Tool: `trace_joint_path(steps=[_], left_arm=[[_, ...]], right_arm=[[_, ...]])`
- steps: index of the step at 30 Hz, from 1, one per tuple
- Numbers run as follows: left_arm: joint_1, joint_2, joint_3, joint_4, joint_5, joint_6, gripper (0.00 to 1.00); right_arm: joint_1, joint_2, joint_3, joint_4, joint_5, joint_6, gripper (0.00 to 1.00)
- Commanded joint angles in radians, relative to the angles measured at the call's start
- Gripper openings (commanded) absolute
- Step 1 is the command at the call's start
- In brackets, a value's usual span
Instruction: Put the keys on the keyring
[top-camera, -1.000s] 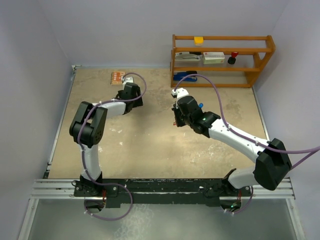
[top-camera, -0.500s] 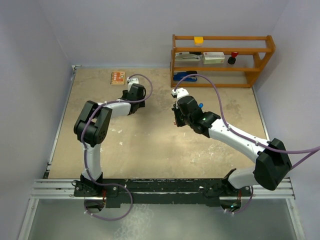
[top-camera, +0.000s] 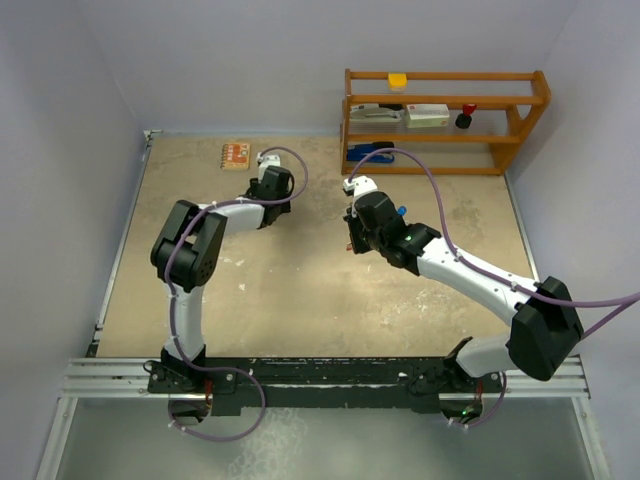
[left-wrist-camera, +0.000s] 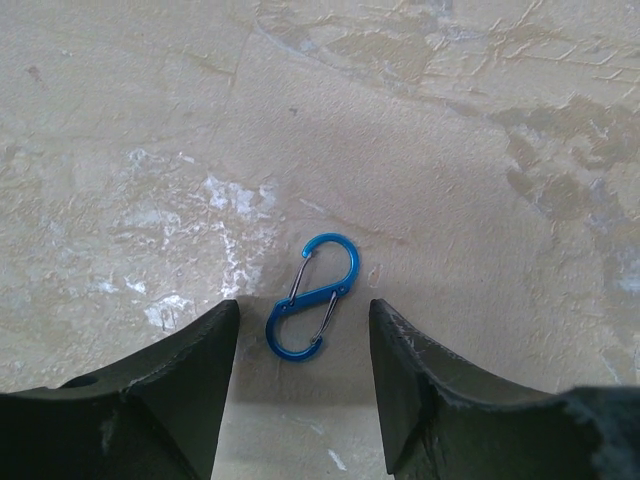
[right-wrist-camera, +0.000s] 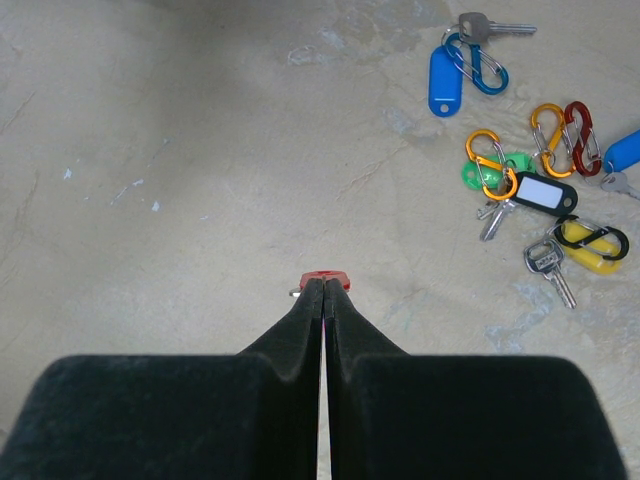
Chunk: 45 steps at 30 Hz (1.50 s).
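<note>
A: So, where are the keys (right-wrist-camera: 549, 267)?
B: Clustered among coloured clips (right-wrist-camera: 555, 125) on the desk (right-wrist-camera: 180, 150), apart from the right gripper (right-wrist-camera: 324, 285), which is pinched tight on a small red object (right-wrist-camera: 323, 277).
A: And the left gripper (left-wrist-camera: 303, 325)?
B: Spread, straddling a blue clip (left-wrist-camera: 313, 296).

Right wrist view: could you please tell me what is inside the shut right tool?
Only a small red piece pokes out of the right tool; its fingers cover the rest, so I cannot identify it.

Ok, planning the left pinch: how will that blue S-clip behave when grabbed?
The blue S-clip lies flat and thin, so it may skid rather than lift. It looks rigid and light; its wire gates might spring inward if squeezed.
</note>
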Motion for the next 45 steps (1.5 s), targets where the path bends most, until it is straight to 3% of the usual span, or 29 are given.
trace_joint_path(steps=[1,18,23,25,35,45], left_arm=[[-0.004,0.053,0.015,-0.052,0.010,0.025,0.51],[-0.003,0.041,-0.007,-0.057,0.028,0.021,0.31],[-0.004,0.036,-0.012,-0.060,0.035,0.021,0.03],[-0.004,0.032,-0.015,-0.059,0.036,0.021,0.00],[-0.003,-0.016,-0.027,-0.058,0.042,0.022,0.00],[-0.074,-0.243,-0.099,-0.083,0.070,-0.002,0.00]], right_arm=[[0.003,-0.011,-0.008,0.018,0.003,-0.005,0.00],[0.003,-0.012,-0.010,0.019,0.003,0.000,0.00],[0.003,-0.011,-0.011,0.020,0.006,0.001,0.00],[0.003,-0.012,-0.011,0.020,0.008,0.003,0.00],[0.003,-0.010,-0.005,0.021,0.013,0.004,0.00],[0.003,0.019,0.020,0.036,0.028,-0.007,0.00]])
